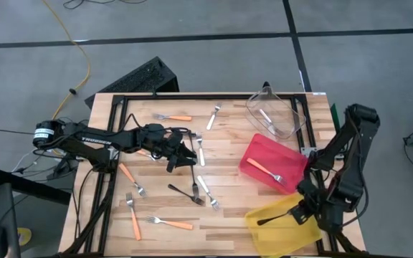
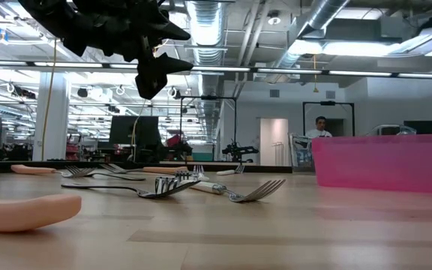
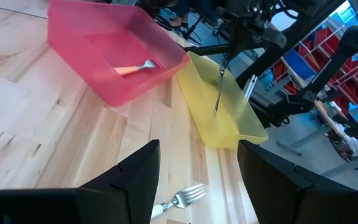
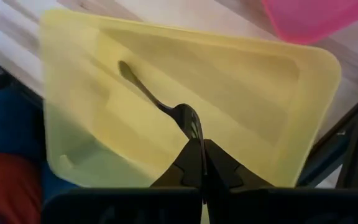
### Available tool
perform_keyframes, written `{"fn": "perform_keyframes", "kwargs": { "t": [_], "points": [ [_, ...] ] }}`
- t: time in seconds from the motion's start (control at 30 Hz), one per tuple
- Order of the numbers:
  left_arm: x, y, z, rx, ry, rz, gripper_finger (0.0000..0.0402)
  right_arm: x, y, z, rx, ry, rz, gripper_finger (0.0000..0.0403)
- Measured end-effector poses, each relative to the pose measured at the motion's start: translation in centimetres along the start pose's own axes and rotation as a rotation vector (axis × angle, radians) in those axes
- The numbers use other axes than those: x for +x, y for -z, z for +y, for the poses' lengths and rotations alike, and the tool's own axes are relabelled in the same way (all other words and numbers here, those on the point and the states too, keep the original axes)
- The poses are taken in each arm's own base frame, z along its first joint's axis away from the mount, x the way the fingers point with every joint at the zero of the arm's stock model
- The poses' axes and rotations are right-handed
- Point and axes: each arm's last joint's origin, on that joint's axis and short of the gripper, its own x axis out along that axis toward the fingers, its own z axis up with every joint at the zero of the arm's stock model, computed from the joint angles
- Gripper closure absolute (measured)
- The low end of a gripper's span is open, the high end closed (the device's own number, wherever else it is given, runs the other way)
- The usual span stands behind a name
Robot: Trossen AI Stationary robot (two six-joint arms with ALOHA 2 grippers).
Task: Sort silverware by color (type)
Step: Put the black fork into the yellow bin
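Black fork (image 4: pixel 160 102), yellow bin (image 4: pixel 278 81), red bin (image 1: pixel 260 154).

We see a desk (image 1: pixel 228 222) of pale wooden planks, smooth with a faint sheen and visible grain. The translucent red plastic bin (image 1: pixel 259 155) and the translucent yellow plastic bin (image 4: pixel 73 87) both look smooth and slightly glossy, while the clear plastic bin (image 1: pixel 282 107) is glassy. The orange-handled fork (image 1: pixel 171 223) pairs a matt plastic-looking handle with a shiny metal head. The all-black fork (image 4: pixel 160 102) in the right tool (image 4: pixel 202 163) gleams darkly. The left tool (image 3: pixel 197 180) has matt black fingers (image 3: pixel 135 174).
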Motion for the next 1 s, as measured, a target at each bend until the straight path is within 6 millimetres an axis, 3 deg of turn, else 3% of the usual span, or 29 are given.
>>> {"fn": "perform_keyframes", "kwargs": {
  "t": [0.4, 1.0],
  "points": [
    [0.0, -0.1, 0.2, 0.022, -0.052, -0.033, 0.0202, 1.4, -0.1, 0.3, 0.02, 0.137, 0.023, 0.0374],
    [0.0, -0.1, 0.2, 0.023, -0.073, -0.046, 0.0202, 1.4, -1.3, -0.1, 0.043, 0.249, 0.002, 0.0362]
  ]
}}
